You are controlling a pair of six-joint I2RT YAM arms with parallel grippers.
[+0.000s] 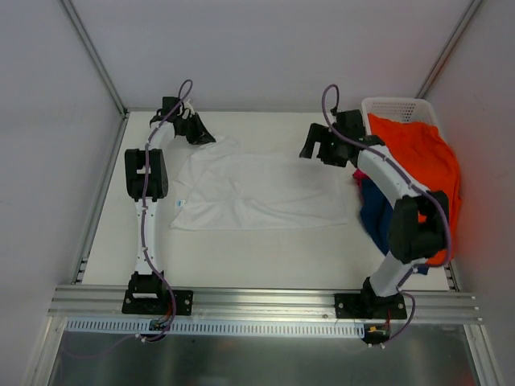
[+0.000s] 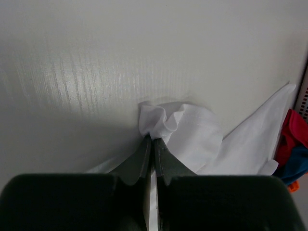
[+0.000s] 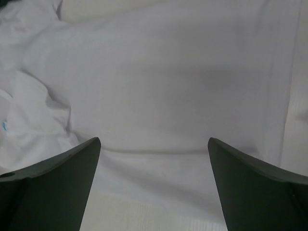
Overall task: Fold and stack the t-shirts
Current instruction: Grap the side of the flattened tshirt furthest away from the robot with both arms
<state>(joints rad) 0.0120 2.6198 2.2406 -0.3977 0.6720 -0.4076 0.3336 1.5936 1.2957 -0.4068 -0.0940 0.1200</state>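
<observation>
**A:** Mid-table, the plain white cloth t-shirt [image 1: 257, 193] lies spread flat on the pale tabletop [image 1: 265, 257], stretched out between the two arms.

**B:** And the left gripper [image 2: 154, 139] has hold of it! In the wrist view the two dark fingers are clenched together, with a crumpled ruffle of white fabric pinched right at their tips. That's the shirt's far-left corner, up near the back of the table.

**A:** What about the right gripper [image 3: 154, 144]?

**B:** Spread wide, nothing between the fingers. It hangs over the right end of the shirt. Its camera looks down on smooth white cloth, with wrinkles bunching on the left and a tiny blue tag [image 3: 4, 126] at the very edge.

**A:** Over on the right there's a colourful heap. The large bright orange cloth t-shirt [image 1: 418, 153] spills out of the white plastic lattice basket [image 1: 398, 107] in the far-right corner and runs down the table's right side.

**B:** The navy blue cloth t-shirt [image 1: 374, 213] sits against the orange, half behind the right arm. The small magenta cloth t-shirt [image 1: 358, 178] peeks out just beside the white shirt's right edge.

**A:** Is the magenta touching the white?

**B:** Can't tell, the arm covers that spot.
</observation>
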